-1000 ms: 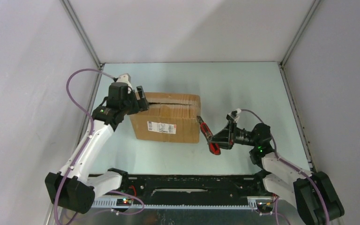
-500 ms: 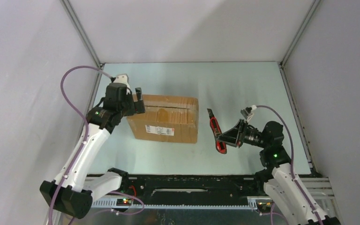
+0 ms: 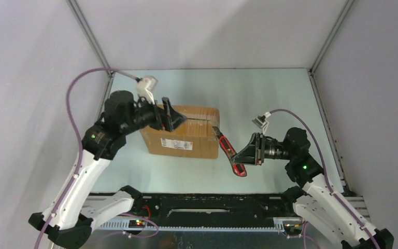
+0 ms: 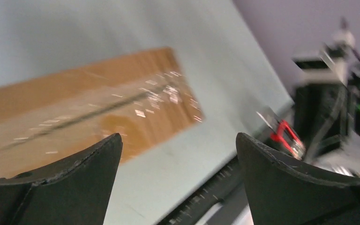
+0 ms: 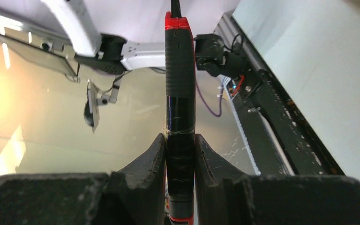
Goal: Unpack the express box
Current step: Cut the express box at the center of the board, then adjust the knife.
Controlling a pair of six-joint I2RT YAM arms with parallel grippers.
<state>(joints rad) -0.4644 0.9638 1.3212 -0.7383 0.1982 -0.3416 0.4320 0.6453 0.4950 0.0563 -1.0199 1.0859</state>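
The express box (image 3: pixel 186 136), brown cardboard with a white label (image 3: pixel 178 142) on its near side, lies left of the table's middle. My left gripper (image 3: pixel 172 117) hangs open over the box's left top, holding nothing. In the left wrist view the taped top of the box (image 4: pixel 75 108) is blurred beyond the wide-apart left gripper (image 4: pixel 178 137). My right gripper (image 3: pixel 244 154) is shut on a red and black utility knife (image 3: pixel 229 153), whose tip points at the box's right end, overlapping its edge in the top view. In the right wrist view the right gripper (image 5: pixel 180 140) clamps the knife (image 5: pixel 180 70) upright.
A black rail (image 3: pixel 212 203) with the arm bases runs along the near edge. Grey walls and metal posts (image 3: pixel 89 37) close in the pale green table (image 3: pixel 269 98) on three sides. Purple cables (image 3: pixel 75 93) loop from both wrists.
My left gripper has left the box's left end, risen over its top and opened wider. The right arm pulled back with the knife, then brought it to the box's right end again.
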